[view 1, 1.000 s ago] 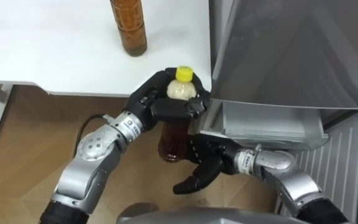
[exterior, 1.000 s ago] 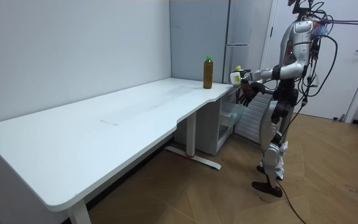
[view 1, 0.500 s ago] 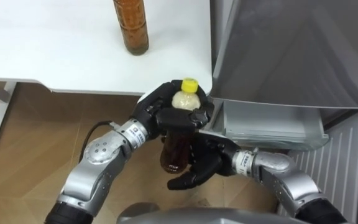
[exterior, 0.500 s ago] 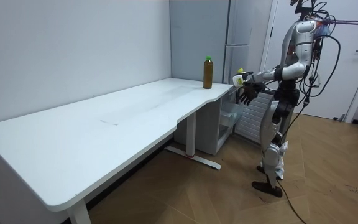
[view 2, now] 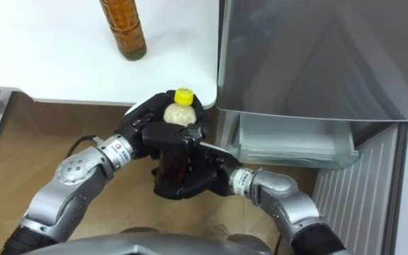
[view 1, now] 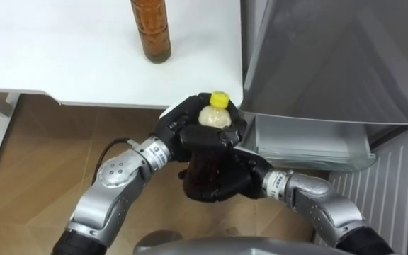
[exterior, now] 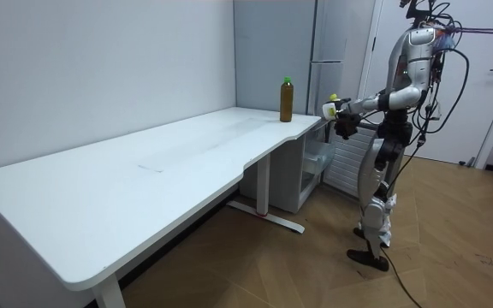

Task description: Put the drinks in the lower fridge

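Left eye view, middle: my left hand (view 1: pixel 183 129) and right hand (view 1: pixel 227 183) both wrap one yellow-capped bottle (view 1: pixel 215 115), just outside the fridge (view 1: pixel 317 64). A brown bottle (view 1: pixel 152 32) stands on the table (view 1: pixel 62 57), upper left. Neither is in, I think.

Eye views: head-mounted, looking steeply down, close. Room view: far off, side-on. Shared: table (view 1: pixel 62 57) corner, fridge (view 1: pixel 331 57).

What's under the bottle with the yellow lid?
The right hand curls round the bottle's lower part, while the left hand grips the top. Its bottom is covered by that hand. Further down is wooden floor.
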Controlling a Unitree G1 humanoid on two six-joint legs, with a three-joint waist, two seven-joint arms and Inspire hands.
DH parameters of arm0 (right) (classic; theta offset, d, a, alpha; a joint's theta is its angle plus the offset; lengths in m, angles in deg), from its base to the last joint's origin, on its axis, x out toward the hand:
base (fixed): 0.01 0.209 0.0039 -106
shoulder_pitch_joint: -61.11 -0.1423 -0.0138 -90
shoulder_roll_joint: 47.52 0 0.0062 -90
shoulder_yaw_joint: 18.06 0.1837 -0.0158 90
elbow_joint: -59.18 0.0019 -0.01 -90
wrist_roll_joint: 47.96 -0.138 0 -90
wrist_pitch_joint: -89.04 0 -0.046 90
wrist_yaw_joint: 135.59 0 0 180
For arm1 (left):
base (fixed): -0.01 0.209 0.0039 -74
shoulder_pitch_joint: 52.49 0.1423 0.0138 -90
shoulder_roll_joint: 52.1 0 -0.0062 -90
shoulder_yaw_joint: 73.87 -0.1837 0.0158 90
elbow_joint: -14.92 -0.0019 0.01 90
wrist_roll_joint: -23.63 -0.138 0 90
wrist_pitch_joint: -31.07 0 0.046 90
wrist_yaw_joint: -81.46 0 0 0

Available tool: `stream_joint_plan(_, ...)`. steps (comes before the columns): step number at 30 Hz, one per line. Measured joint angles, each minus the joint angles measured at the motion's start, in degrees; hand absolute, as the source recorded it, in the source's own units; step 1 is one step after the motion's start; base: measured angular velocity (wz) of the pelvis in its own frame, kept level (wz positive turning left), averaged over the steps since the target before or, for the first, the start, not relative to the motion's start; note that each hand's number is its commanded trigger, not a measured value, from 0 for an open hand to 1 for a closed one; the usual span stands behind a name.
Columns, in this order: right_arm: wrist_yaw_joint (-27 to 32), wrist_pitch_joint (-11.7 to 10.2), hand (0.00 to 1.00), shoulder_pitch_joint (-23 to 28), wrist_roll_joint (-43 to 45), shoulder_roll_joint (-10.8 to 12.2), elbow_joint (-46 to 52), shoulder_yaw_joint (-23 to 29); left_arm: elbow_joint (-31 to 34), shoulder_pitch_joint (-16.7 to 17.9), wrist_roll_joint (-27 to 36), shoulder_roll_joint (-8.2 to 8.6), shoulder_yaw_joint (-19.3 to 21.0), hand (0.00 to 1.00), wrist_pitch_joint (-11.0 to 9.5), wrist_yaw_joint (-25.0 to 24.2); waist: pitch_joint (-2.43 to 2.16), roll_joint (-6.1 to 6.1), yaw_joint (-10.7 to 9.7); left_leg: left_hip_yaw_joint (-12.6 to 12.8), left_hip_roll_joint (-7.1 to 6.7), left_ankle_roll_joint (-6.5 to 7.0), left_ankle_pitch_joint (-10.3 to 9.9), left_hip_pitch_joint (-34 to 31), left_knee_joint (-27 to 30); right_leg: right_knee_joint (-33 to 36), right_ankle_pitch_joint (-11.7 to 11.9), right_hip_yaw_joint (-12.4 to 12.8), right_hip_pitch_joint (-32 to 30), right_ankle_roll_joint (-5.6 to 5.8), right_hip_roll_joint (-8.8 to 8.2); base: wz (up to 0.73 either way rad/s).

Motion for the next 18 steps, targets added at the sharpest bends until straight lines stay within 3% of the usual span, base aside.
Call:
stream_joint_plan(3, 0.13, -1.18, 1.00, 0.02, 0.00, -0.27, 0.01, -1.19, -0.02, 0.24, 2.18, 0.00, -0.04, 1.00, 0.06, 0.10, 0.00, 0.01, 0.06, -0.01, 0.04, -0.01, 0.00, 0.00, 0.01, 0.00, 0.00, -0.01, 0.00, 0.00, -0.10, 0.00)
stream_joint_plan(4, 0.13, -1.64, 1.00, 0.01, 0.00, -0.27, 0.02, -1.26, -0.02, 0.25, 2.72, 0.00, 0.17, 0.84, 0.05, 0.10, -0.02, 0.04, 0.09, -0.02, 0.04, -0.01, 0.01, -0.01, 0.01, 0.00, 0.00, -0.02, 0.01, 0.00, -0.10, 0.00)
stream_joint_plan(6, 0.11, -2.33, 1.00, -0.01, -0.33, -0.27, 0.06, -1.47, -0.02, 0.25, 4.00, -0.05, 0.32, 0.67, 0.04, 0.24, -0.20, 0.20, 0.29, -0.03, 0.03, -0.01, 0.01, 0.01, 0.02, 0.00, 0.00, -0.08, 0.06, 0.00, -0.04, 0.00)
stream_joint_plan(7, 0.11, -2.36, 1.00, -0.01, -0.34, -0.25, 0.06, -1.53, -0.02, 0.25, 4.06, -0.07, 0.31, 0.11, 0.04, 0.24, -0.22, 0.25, 0.34, -0.03, 0.01, -0.01, 0.00, 0.00, 0.03, 0.00, 0.00, -0.08, 0.06, 0.00, -0.01, 0.00)
stream_joint_plan(8, 0.11, -2.36, 1.00, -0.01, -0.37, -0.25, 0.05, -1.65, -0.02, 0.25, 4.22, -0.07, 0.16, 0.00, 0.04, 0.23, -0.25, 0.30, 0.41, -0.03, -0.02, -0.01, 0.01, -0.01, 0.04, 0.00, 0.00, -0.10, 0.06, 0.00, 0.00, 0.00)
stream_joint_plan(18, -0.96, -2.36, 1.00, 0.04, -7.99, -0.63, 0.05, -4.31, -0.02, -0.02, 4.44, 0.02, 0.33, 0.00, -1.06, 0.41, -0.01, 0.70, 0.57, -0.26, -0.07, 0.00, 0.00, -0.11, 0.10, -0.01, 0.00, -1.06, 0.15, 0.00, -0.13, 0.01)
